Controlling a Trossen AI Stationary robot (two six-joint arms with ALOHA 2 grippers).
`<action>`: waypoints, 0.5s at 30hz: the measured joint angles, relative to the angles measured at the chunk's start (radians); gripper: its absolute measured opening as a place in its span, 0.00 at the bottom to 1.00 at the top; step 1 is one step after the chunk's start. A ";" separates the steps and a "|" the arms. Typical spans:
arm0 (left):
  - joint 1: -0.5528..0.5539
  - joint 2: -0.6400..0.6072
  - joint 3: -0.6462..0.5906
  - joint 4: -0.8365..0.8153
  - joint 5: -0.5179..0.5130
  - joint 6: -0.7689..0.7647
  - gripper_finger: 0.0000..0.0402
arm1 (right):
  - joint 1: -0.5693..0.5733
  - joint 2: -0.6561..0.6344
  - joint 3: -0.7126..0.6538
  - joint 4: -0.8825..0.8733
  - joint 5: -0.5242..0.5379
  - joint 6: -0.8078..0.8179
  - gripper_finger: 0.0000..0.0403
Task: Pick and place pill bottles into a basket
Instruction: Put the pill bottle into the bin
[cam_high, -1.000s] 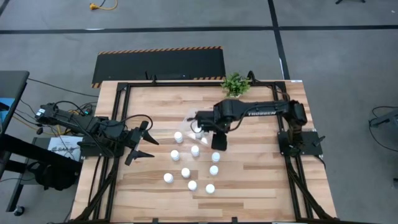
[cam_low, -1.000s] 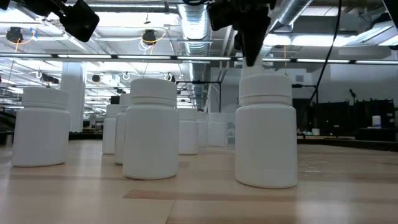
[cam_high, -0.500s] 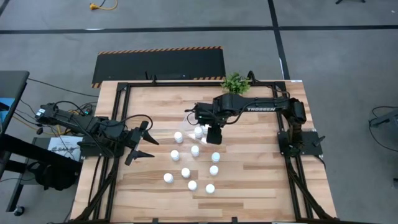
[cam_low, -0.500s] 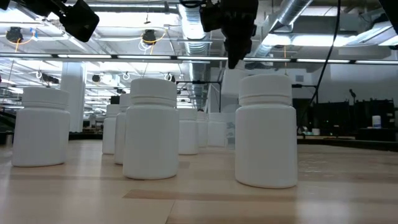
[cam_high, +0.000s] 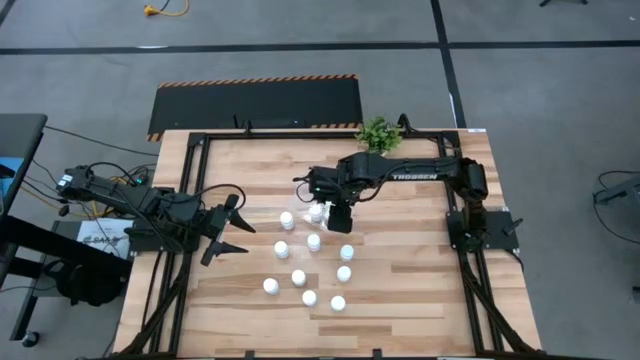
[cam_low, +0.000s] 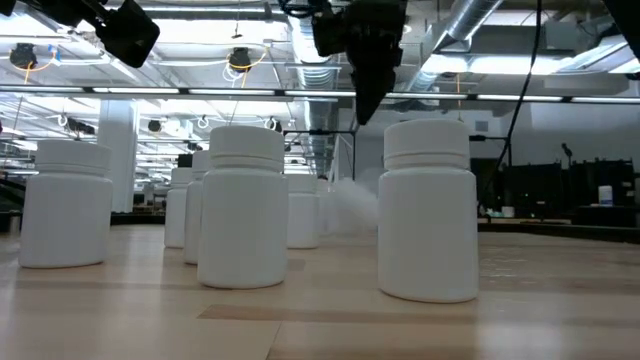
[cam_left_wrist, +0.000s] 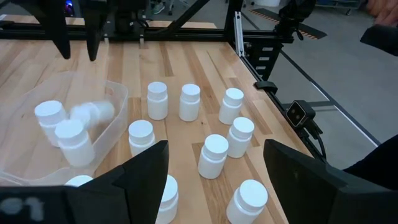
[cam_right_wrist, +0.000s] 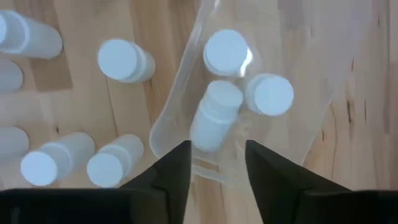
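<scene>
The table (cam_high: 400, 290) is the biggest thing I see, pale wood inside a black frame. My right arm stretches across it from the far right edge, and my left arm waits at the left side. From above, the basket (cam_right_wrist: 163, 134) is almost lost. It is clear plastic under my right wrist, and only a faint glint gives it away. My right wrist view shows its rounded rim and part of its floor; the rest is cut off.

My left gripper (cam_high: 238, 228) hangs above the table's left part with its fingers spread wide and nothing in them. My right gripper (cam_right_wrist: 216, 155) hovers over the near edge of the basket. Its fingers stand a little apart, with nothing between them.

Nine pill bottles (cam_high: 314, 241) stand loose on the wood beside the basket, toward the front. Inside the basket I make out three: two upright, seen cap-on, and one tilted bottle (cam_right_wrist: 214, 115) beside them. My left wrist view shows that one only as a white smear. At table height, the nearest bottle (cam_low: 428, 210) hides much of the basket, so I cannot count what lies inside. A small green plant (cam_high: 378, 135) sits at the far edge.
</scene>
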 joint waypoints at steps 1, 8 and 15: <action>0.000 0.000 0.000 0.000 0.000 0.000 0.63 | 0.000 0.005 -0.001 -0.004 0.000 -0.003 0.32; 0.000 0.000 0.000 0.000 0.000 0.000 0.63 | 0.002 0.007 -0.003 -0.004 -0.004 -0.013 0.24; 0.000 0.000 0.000 0.000 0.000 0.000 0.63 | 0.014 0.007 -0.003 -0.024 -0.020 0.030 0.25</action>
